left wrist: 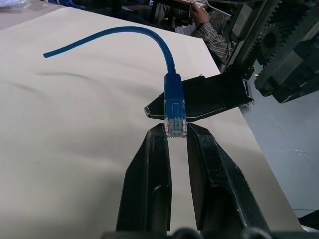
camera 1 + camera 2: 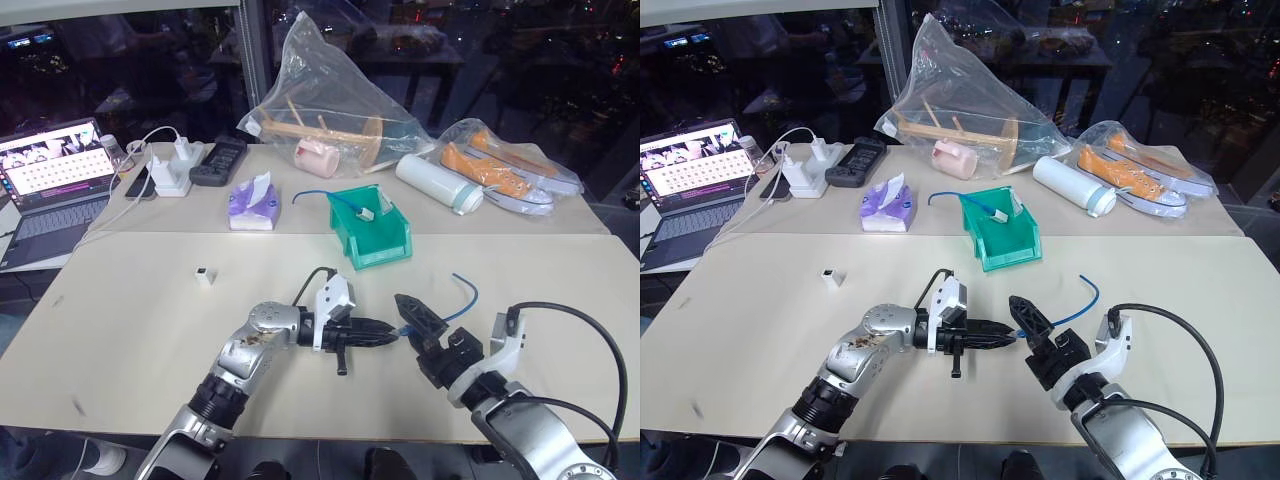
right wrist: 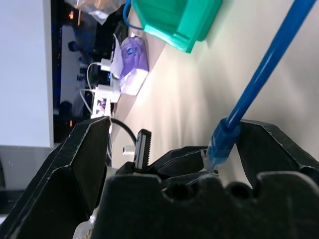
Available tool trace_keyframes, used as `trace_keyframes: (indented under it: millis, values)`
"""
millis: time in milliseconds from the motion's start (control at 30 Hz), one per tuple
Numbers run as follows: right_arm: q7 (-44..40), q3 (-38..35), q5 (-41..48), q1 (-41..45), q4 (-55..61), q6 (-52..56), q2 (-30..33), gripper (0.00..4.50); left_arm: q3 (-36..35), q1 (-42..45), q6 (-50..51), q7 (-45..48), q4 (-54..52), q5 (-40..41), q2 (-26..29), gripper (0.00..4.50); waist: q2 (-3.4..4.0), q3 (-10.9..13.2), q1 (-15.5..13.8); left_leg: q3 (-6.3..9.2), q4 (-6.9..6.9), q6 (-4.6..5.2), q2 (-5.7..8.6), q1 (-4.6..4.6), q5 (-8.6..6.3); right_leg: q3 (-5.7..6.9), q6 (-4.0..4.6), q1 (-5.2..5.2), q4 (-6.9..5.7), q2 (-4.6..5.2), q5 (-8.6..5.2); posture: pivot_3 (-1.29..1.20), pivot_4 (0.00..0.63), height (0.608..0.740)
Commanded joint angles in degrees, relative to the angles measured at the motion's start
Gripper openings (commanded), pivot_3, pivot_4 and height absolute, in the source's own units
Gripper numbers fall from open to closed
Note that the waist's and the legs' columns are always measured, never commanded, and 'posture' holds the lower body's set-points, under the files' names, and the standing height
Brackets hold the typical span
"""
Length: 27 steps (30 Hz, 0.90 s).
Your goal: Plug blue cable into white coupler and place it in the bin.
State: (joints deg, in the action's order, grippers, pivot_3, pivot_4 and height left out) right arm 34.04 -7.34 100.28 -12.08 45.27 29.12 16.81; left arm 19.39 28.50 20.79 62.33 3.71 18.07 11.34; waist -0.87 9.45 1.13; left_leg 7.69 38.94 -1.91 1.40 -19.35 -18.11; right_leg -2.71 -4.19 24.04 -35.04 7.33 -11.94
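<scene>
Pinching the clear plug of the blue cable [image 1: 175, 107], the left gripper [image 2: 385, 333] is held in front of the bin [image 2: 372, 228]; the right gripper [image 2: 420, 322] stands open beside it. A handover seems underway; next, the white coupler [image 2: 203, 276], well left of the bin, must be fetched

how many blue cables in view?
2. One thin light-blue network cable held at its clear plug by the left pincer, beside the right pincer. Another blue cable trails from the teal-green plastic bin. More may be hidden.
</scene>
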Motion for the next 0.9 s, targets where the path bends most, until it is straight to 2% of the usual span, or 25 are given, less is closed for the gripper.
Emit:
trace_keyframes:
  millis: [33,300,333,467,500,567,700,733,800,833,900]
  values:
    - [0.98,1.58,-0.58,-0.84,4.53,-2.35,0.73,3.00,-0.40,0.10,-0.88,-0.02,-1.35,0.65,-0.12,0.07,0.00,0.00,-0.01,0.00,0.00,0.00,0.00,0.00,0.00,0.00,0.00,0.00,0.00,0.00,0.00,0.00,0.150,0.740]
    - [1.89,3.80,-1.66,-1.07,5.59,-4.77,2.83,0.21,-0.47,-0.10,-1.10,-0.26,-1.22,0.68,-0.35,0.07,0.00,0.00,-0.05,0.00,0.00,0.00,0.00,0.00,0.00,0.00,0.00,0.00,0.01,0.00,0.00,0.00,0.150,0.740]
    - [1.98,3.99,-1.86,-0.95,5.57,-4.99,3.00,0.01,-0.56,-0.21,-1.09,-0.37,-1.26,0.71,-0.30,0.07,0.00,0.00,-0.05,0.00,0.00,0.00,0.00,0.00,0.00,0.00,0.00,0.00,0.02,0.00,0.00,0.00,0.150,0.740]
    - [2.00,4.51,-2.79,-0.19,5.22,-5.90,3.56,0.01,-2.48,-1.23,0.15,-1.22,-1.97,1.70,0.83,0.07,0.00,0.00,-0.05,0.00,0.00,0.00,0.00,0.00,0.00,0.00,0.00,0.00,0.01,0.00,0.00,0.00,0.150,0.740]
    - [1.85,4.60,-3.13,0.12,5.09,-6.10,3.64,0.00,-3.47,-1.91,0.91,-1.25,-2.64,2.32,1.78,1.07,0.00,0.00,0.05,0.00,0.00,0.00,0.00,0.00,0.00,0.00,0.00,0.00,0.02,0.00,0.00,0.00,0.150,0.740]
    - [1.05,4.34,-3.95,1.27,4.45,-6.55,3.77,0.00,-6.50,-4.22,3.03,-2.46,-4.83,3.93,4.05,1.57,0.00,0.00,0.43,0.00,-0.01,0.01,-0.01,0.01,0.00,-0.01,0.01,0.01,0.00,-0.01,0.00,0.00,0.150,0.740]
    - [-0.81,3.79,-5.32,4.05,2.87,-6.11,5.09,0.00,-13.25,-11.33,5.18,-5.04,-11.22,6.82,9.25,3.08,0.02,-0.01,1.31,0.01,-0.07,0.01,-0.05,0.02,0.00,-0.02,0.04,0.10,-0.05,-0.05,-0.02,0.00,0.150,0.740]
    - [-1.26,3.93,-5.64,4.87,2.47,-5.78,5.62,0.00,-15.44,-13.65,5.93,-5.67,-13.30,8.17,10.54,3.34,0.02,0.00,1.30,0.01,-0.09,0.01,-0.06,0.03,-0.01,-0.03,0.04,0.10,-0.05,-0.05,-0.02,0.00,0.150,0.740]
    - [-2.37,4.09,-5.93,6.33,1.59,-4.84,7.17,0.00,-19.25,-17.53,6.41,-7.35,-16.48,10.32,11.94,4.20,0.03,0.00,1.27,0.01,-0.09,0.01,-0.06,0.01,-0.01,-0.03,0.03,0.12,-0.02,-0.05,-0.02,0.00,0.150,0.740]
    - [-3.12,4.13,-5.99,7.31,1.03,-4.28,8.06,0.00,-21.60,-19.93,6.11,-8.64,-17.88,11.10,12.34,4.43,0.03,0.00,1.15,0.01,-0.09,0.01,-0.06,0.01,-0.01,-0.03,0.03,0.12,-0.01,-0.05,-0.03,0.00,0.150,0.740]
    - [-4.30,4.61,-6.20,9.16,0.08,-3.18,9.66,0.00,-26.46,-25.32,4.14,-11.20,-20.34,11.97,12.47,4.43,0.02,0.00,0.81,0.01,-0.09,0.01,-0.07,0.01,-0.01,-0.03,0.03,0.09,0.01,-0.05,-0.03,0.00,0.150,0.740]
